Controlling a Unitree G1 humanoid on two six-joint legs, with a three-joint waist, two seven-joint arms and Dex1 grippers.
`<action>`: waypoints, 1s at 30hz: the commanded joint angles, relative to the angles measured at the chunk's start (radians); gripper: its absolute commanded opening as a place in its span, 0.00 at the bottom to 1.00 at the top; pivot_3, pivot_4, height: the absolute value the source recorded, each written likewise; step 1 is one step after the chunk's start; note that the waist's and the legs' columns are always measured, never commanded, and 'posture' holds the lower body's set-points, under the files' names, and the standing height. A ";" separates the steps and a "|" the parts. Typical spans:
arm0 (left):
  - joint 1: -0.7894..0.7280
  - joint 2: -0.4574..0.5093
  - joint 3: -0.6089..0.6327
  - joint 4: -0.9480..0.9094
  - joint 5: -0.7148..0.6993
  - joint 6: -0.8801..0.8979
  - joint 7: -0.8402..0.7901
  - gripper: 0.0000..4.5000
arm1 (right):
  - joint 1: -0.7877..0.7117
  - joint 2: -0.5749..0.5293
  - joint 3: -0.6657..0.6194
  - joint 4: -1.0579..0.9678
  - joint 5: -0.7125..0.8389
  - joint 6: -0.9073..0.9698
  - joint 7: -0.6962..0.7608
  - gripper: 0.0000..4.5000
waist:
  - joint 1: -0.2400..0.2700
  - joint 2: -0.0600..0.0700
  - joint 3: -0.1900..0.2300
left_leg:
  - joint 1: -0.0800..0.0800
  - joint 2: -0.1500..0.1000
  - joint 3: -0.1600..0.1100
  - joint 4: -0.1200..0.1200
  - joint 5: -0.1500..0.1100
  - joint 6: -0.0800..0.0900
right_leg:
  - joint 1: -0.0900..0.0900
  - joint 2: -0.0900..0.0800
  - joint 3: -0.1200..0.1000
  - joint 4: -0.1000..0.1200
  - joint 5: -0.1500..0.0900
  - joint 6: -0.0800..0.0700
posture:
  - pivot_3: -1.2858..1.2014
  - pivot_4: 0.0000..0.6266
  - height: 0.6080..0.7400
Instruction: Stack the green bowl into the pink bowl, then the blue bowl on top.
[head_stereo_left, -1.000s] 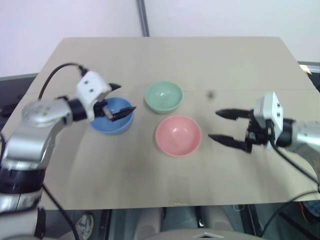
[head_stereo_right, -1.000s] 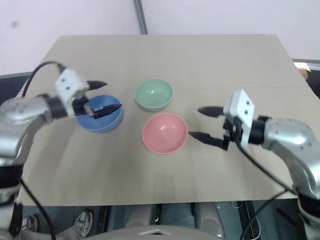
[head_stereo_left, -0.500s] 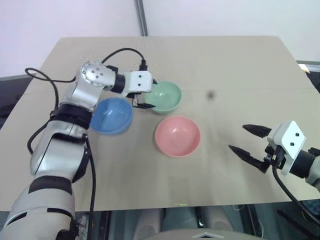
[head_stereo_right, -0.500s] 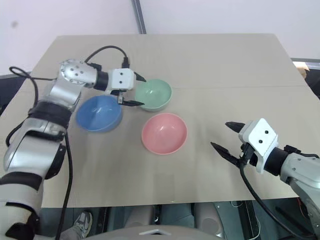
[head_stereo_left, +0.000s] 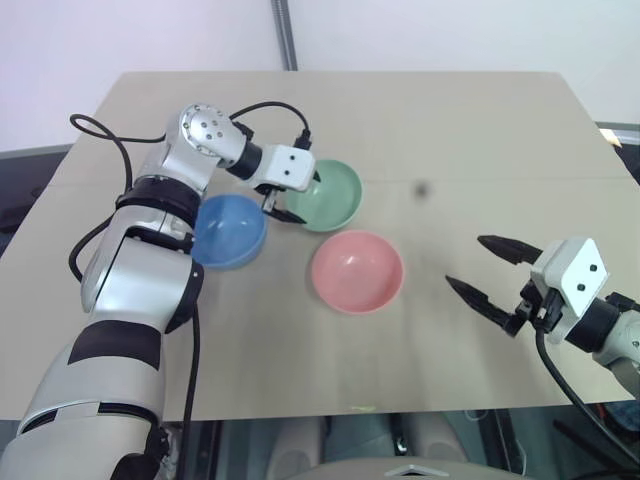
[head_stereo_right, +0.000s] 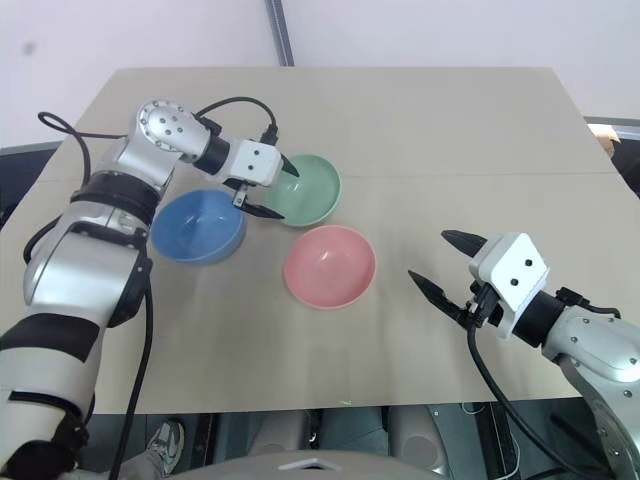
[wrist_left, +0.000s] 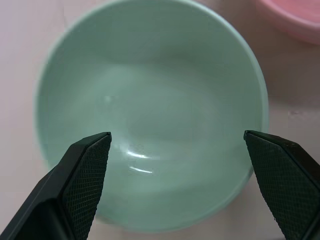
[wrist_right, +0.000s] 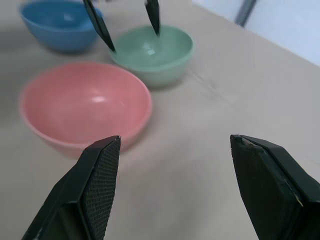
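Three bowls sit close together mid-table: the green bowl (head_stereo_left: 334, 194) at the back, the pink bowl (head_stereo_left: 356, 271) nearer me, and the blue bowl (head_stereo_left: 228, 230) to their left. My left gripper (head_stereo_left: 301, 197) is open and points down over the green bowl's left side, with one finger above the inside and one by the rim. From the left wrist, the green bowl (wrist_left: 150, 115) lies between the spread fingertips (wrist_left: 95, 155). My right gripper (head_stereo_left: 468, 262) is open and empty, hovering right of the pink bowl (wrist_right: 85, 105) and apart from it.
The small dark spot (head_stereo_left: 422, 188) right of the green bowl is on my left eye's lens, not on the tan table. A grey post (head_stereo_left: 285, 35) rises behind the far edge. A black cable (head_stereo_left: 270, 108) loops over my left forearm. The front edge runs nearer me than my right gripper.
My left arm has swung right from over the blue bowl to the green bowl and tipped downward. My right gripper has drawn back from the pink bowl toward the near right.
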 joint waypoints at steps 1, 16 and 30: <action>-0.019 0.004 0.022 -0.006 -0.003 -0.011 -0.025 1.00 | -0.012 0.005 -0.050 -0.038 0.071 -0.034 0.006 0.84 | 0.000 0.000 0.000 | 0.000 0.000 0.000 0.000 0.000 0.000 | 0.000 0.000 0.000 0.000 0.000 0.000 | 0.52 0.24 1.00; -0.032 0.014 0.062 -0.041 -0.031 0.099 -0.101 1.00 | -0.081 -0.034 -0.009 0.004 0.101 -0.038 -0.038 0.84 | -0.001 -0.001 0.001 | 0.001 0.000 -0.002 0.006 -0.002 0.003 | 0.000 0.001 -0.001 0.009 0.000 0.000 | 0.52 0.24 1.00; 0.036 -0.060 0.023 -0.066 0.080 0.076 0.093 1.00 | -0.098 -0.034 0.030 0.003 0.080 -0.036 -0.079 0.84 | 0.000 -0.002 0.001 | 0.000 0.000 -0.002 0.008 -0.002 0.003 | 0.000 0.000 -0.001 0.010 0.000 0.000 | 0.52 0.24 1.00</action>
